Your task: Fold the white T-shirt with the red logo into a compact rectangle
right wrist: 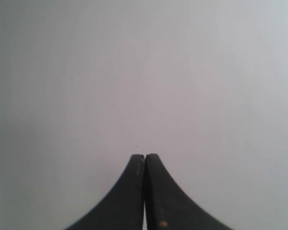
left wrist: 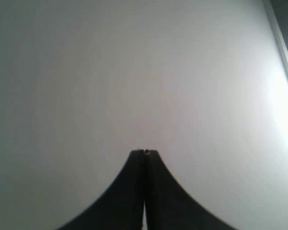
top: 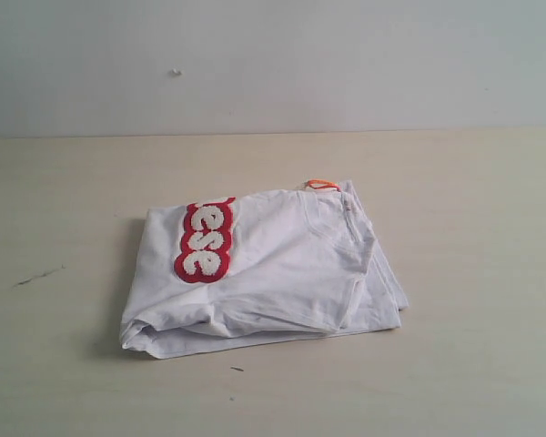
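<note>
The white T-shirt [top: 273, 273] lies on the table [top: 473, 364] as a layered, roughly rectangular bundle close to the centre of the exterior view. Its long axis runs from about 9 o'clock to 3 o'clock. The red logo [top: 206, 241] sits face-up on the 9 o'clock half, with its lettering running from 12 to 6 o'clock, across the bundle's long axis. The orange neck tag [top: 321, 184] projects from the far edge at about 1 o'clock. The corner at 7 o'clock looks puffy and loosely stacked, while the 3 o'clock end lies flatter. The left gripper [left wrist: 144, 152] has its jaws pressed together with nothing between them, and the right gripper [right wrist: 144, 155] is in the same condition – closed and empty. Each wrist view shows only a plain pale surface with no cloth, and neither arm appears in the exterior view, so the bearing from either gripper to the shirt cannot be determined. Because the bundle is nearly central, neither arm is clearly nearer. Judged from the present layout, folding is essentially complete – at most the 7 o'clock corner needs pressing flat
</note>
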`<state>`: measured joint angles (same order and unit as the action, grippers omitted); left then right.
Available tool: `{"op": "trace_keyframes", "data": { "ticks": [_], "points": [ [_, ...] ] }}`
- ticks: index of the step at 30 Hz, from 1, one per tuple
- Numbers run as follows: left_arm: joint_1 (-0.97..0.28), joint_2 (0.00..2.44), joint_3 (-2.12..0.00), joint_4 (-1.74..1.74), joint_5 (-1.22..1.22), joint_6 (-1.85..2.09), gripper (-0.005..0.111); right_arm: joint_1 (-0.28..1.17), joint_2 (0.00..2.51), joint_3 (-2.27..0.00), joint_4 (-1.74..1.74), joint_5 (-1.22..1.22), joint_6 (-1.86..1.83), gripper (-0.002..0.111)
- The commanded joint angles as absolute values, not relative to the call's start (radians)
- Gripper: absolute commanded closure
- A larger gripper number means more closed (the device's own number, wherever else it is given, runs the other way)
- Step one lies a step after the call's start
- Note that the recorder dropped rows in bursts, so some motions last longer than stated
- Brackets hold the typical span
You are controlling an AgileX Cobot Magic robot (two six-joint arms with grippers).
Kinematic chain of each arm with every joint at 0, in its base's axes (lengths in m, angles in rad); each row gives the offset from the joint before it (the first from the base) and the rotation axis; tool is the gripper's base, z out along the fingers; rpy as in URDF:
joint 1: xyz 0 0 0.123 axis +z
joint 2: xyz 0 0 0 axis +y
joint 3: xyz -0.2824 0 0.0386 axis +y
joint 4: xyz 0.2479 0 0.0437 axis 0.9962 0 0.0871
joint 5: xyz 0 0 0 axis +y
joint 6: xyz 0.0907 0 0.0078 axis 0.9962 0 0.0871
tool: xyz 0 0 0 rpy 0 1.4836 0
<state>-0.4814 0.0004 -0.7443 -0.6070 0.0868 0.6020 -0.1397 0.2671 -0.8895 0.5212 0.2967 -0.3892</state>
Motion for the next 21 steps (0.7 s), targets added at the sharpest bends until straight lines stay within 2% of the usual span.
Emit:
{"op": "trace_keyframes", "data": {
  "ticks": [1,6,9,21],
  "points": [
    [-0.477,0.0,-0.745,-0.602,0.096,0.6,0.107,-0.139,0.265,-0.884,0.52,0.29,-0.391,0.108],
    [-0.474,0.0,-0.745,-0.602,0.096,0.6,0.107,-0.139,0.265,-0.884,0.52,0.29,-0.391,0.108],
    [-0.429,0.0,-0.745,-0.602,0.096,0.6,0.107,-0.139,0.265,-0.884,0.52,0.29,-0.391,0.108],
    [-0.001,0.0,-0.745,-0.602,0.098,0.6,0.107,-0.139,0.265,-0.884,0.52,0.29,-0.391,0.108]
  ]
}}
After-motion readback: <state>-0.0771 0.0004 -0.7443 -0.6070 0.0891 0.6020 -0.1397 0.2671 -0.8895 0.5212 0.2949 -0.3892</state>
